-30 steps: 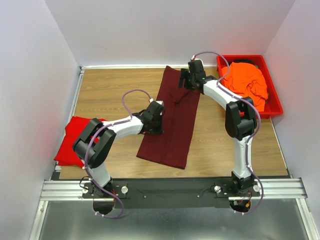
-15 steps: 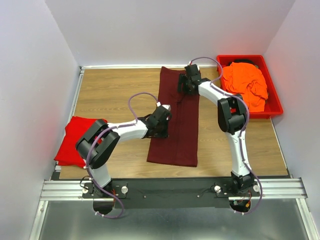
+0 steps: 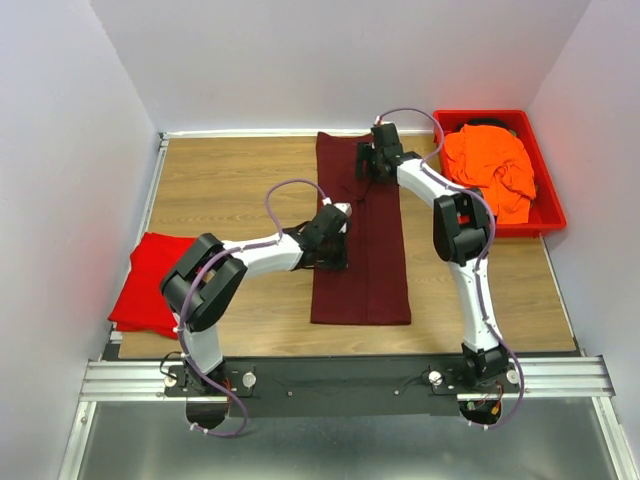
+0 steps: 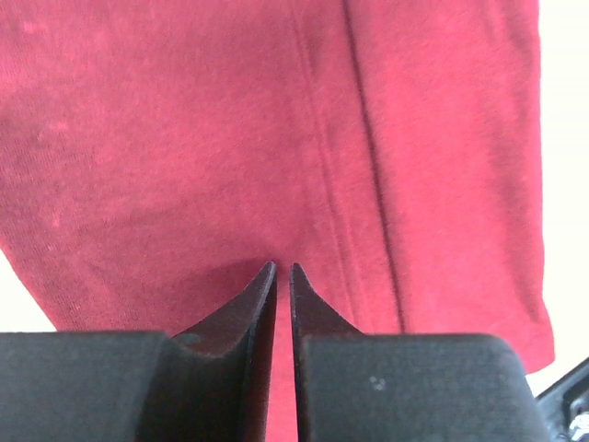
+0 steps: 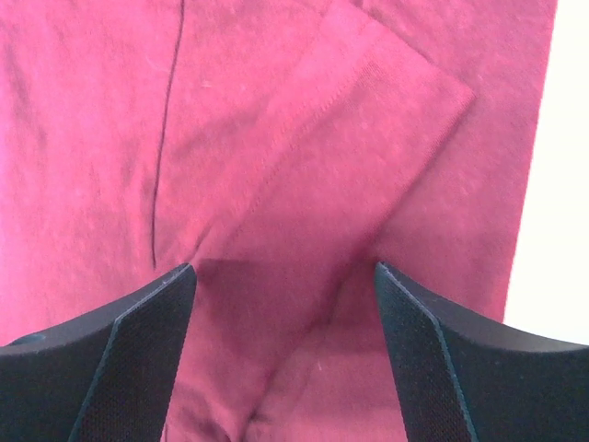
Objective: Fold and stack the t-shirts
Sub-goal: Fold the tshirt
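The left end effector (image 4: pixel 283 269) is pinched together on the maroon shirt (image 3: pixel 372 265) near its left edge. The right end effector (image 5: pixel 285 267) hangs with jaws wide apart over its far end. Fingers that only press on the cloth could slip, or a pull could drag the tucked sleeve (image 5: pixel 350 147) loose.

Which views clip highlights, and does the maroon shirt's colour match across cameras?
Top external: even light, maroon shirt dark, wood table well exposed. Left wrist: table clipped white at the edges, shirt reads brighter crimson, soft shadow ahead of the left gripper. Right wrist: same clipping at right, shadow by the right gripper.
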